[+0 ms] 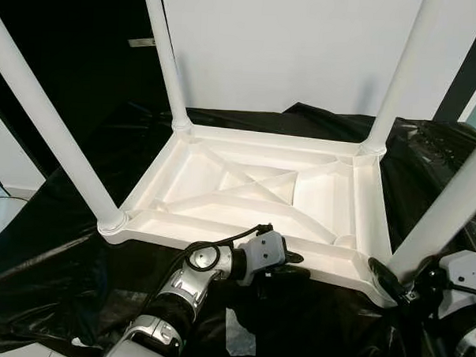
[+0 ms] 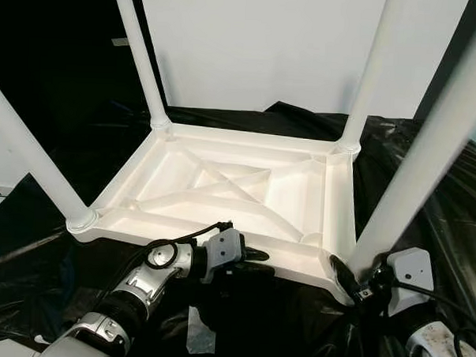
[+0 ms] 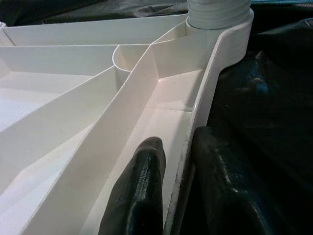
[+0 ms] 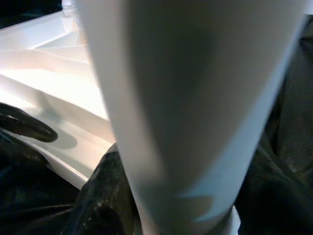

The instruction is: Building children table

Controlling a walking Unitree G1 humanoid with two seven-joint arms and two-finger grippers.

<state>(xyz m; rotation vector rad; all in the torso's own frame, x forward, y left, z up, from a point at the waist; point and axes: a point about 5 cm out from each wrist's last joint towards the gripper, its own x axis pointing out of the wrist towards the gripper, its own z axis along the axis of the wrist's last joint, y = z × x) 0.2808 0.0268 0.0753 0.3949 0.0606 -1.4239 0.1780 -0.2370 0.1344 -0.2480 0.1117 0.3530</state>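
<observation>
The white children's table top (image 1: 253, 191) lies upside down on black plastic sheeting (image 1: 53, 257), all four legs standing up from its corners. The left end effector (image 3: 178, 191) is pinched narrowly on the near rim, one finger inside and one outside. The near right leg (image 2: 425, 147) rises steeply from the corner just beside the right end effector (image 2: 346, 280), which is the nearer one; whether its fingers clasp the leg I cannot tell, since the leg blocks the right wrist view.
</observation>
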